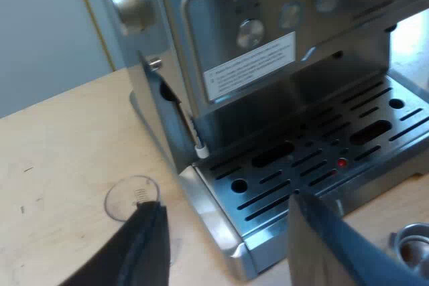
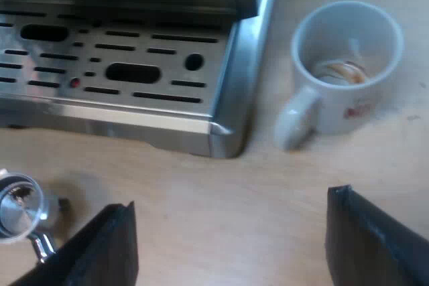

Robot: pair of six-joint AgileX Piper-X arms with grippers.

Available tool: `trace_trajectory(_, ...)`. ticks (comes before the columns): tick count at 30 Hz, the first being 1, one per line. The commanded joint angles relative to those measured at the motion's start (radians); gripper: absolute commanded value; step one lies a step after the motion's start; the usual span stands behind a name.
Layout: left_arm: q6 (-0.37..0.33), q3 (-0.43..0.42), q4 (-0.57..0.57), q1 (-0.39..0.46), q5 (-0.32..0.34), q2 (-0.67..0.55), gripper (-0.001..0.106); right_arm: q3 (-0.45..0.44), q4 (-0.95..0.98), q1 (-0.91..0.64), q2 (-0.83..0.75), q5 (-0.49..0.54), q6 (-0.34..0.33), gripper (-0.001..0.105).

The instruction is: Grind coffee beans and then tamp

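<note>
Both grippers have their fingers spread wide apart with nothing between them. The left gripper [image 1: 228, 202] hangs above the corner of the drip tray [image 1: 214, 216] at the front of the coffee machine [image 1: 201, 5], whose steel face carries round knobs and a white label [image 1: 251, 65]. A small red dot [image 1: 342, 163] shows among the tray's slots. A clear measuring glass [image 1: 131, 199] stands upright on the wooden table [image 1: 60, 165], near the machine's side and just beside one finger of the left gripper. The metal holder [image 1: 412, 246] lies loose on the table in front of the tray, not locked into the machine, with its round basket facing up. The right gripper [image 2: 231, 205] hangs over bare table in front of the tray's other corner, between the holder's basket and a white mug [image 2: 348, 51]. The mug stands upright near that corner of the tray, apart from it, with brown stains in its bottom and a red mark on its side.
</note>
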Motion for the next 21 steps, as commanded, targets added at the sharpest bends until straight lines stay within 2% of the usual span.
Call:
trace_trajectory(1, -0.014, -0.008, 0.004, 0.001, -0.061, -0.004, 0.043, -0.013, 0.065, -0.089, -0.049, -0.052, -0.077, 0.062)
trace_trajectory(5, -0.014, -0.008, 0.003, 0.001, -0.078, -0.004, 0.043, -0.013, 0.128, -0.194, -0.098, -0.08, -0.146, 0.062)
trace_trajectory(9, -0.014, -0.008, 0.003, 0.014, -0.078, -0.004, 0.043, -0.013, 0.161, -0.248, -0.131, -0.095, -0.182, 0.062)
trace_trajectory(12, -0.015, -0.013, 0.014, 0.075, -0.058, -0.004, 0.043, -0.013, 0.186, -0.257, -0.157, -0.1, -0.185, 0.062)
trace_trajectory(16, -0.006, -0.034, 0.073, 0.209, 0.032, -0.004, 0.043, -0.013, 0.212, -0.257, -0.194, -0.109, -0.185, 0.062)
trace_trajectory(17, -0.006, -0.04, 0.087, 0.252, 0.079, -0.004, 0.043, -0.013, 0.214, -0.257, -0.204, -0.109, -0.185, 0.062)
trace_trajectory(18, -0.006, -0.043, 0.094, 0.266, 0.098, -0.004, 0.043, -0.013, 0.215, -0.257, -0.209, -0.109, -0.185, 0.062)
trace_trajectory(20, -0.006, -0.049, 0.129, 0.344, 0.208, -0.015, 0.043, -0.013, 0.214, -0.257, -0.23, -0.109, -0.185, 0.062)
trace_trajectory(21, -0.006, -0.049, 0.134, 0.36, 0.225, -0.02, 0.043, -0.013, 0.212, -0.257, -0.234, -0.109, -0.185, 0.062)
